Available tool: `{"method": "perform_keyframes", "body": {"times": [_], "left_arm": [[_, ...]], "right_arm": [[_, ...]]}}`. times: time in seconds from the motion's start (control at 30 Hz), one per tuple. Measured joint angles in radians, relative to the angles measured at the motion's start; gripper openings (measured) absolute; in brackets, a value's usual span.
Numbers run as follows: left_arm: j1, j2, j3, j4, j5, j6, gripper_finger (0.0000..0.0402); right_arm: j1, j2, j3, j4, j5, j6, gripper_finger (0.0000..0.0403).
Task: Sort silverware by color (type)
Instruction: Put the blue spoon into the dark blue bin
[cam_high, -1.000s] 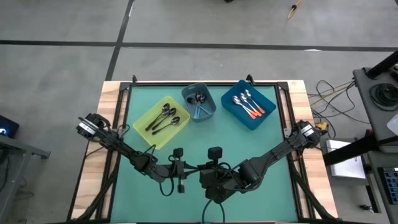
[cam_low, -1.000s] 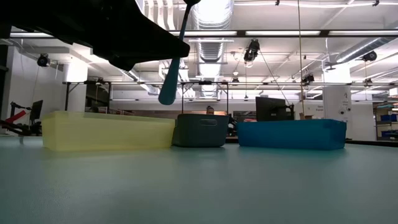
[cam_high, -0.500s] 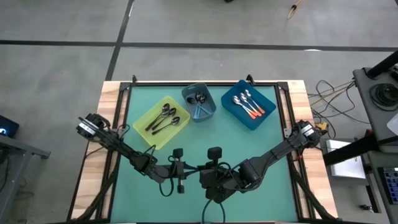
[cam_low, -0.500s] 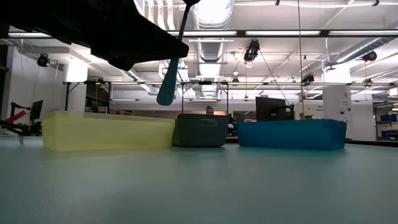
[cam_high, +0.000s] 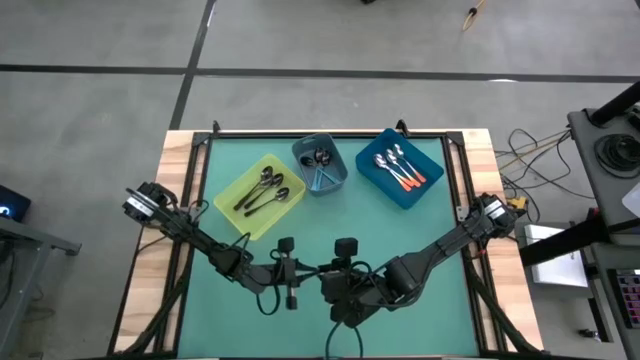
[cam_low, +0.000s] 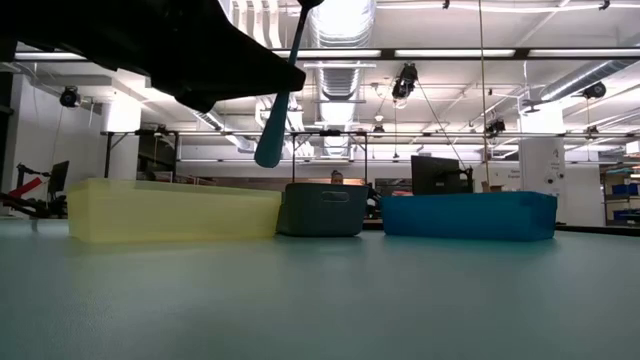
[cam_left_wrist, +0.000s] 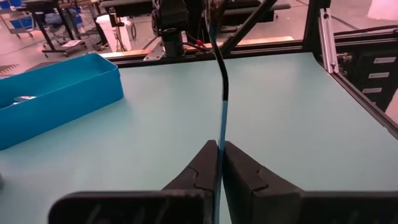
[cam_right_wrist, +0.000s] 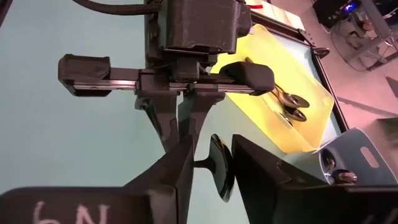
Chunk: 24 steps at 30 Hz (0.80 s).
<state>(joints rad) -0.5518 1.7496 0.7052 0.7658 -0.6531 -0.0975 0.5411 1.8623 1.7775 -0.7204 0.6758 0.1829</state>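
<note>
While the light-blue-handled metal spoon (cam_left_wrist: 222, 118) is pinched at its handle by the left gripper (cam_left_wrist: 219, 163) above the near middle of the table, its bowl sits between the spread fingers of the right gripper (cam_right_wrist: 210, 163); the handover should be completed cleanly before it is carried to the grey-blue plastic bin (cam_high: 320, 165).
</note>
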Motion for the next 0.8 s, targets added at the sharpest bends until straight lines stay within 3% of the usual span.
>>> {"method": "perform_keyframes", "body": {"times": [0.63, 0.8], "left_arm": [[0.000, 0.000, -0.001, 0.009, -0.134, -0.017, 0.0000], [-0.014, 0.000, -0.001, 0.035, -0.264, -0.016, 0.0000]], "right_arm": [[0.005, -0.015, 0.131, -0.003, 0.042, -0.004, 0.0097], [0.044, -0.016, 0.170, -0.007, 0.091, 0.045, 0.0089]]}}
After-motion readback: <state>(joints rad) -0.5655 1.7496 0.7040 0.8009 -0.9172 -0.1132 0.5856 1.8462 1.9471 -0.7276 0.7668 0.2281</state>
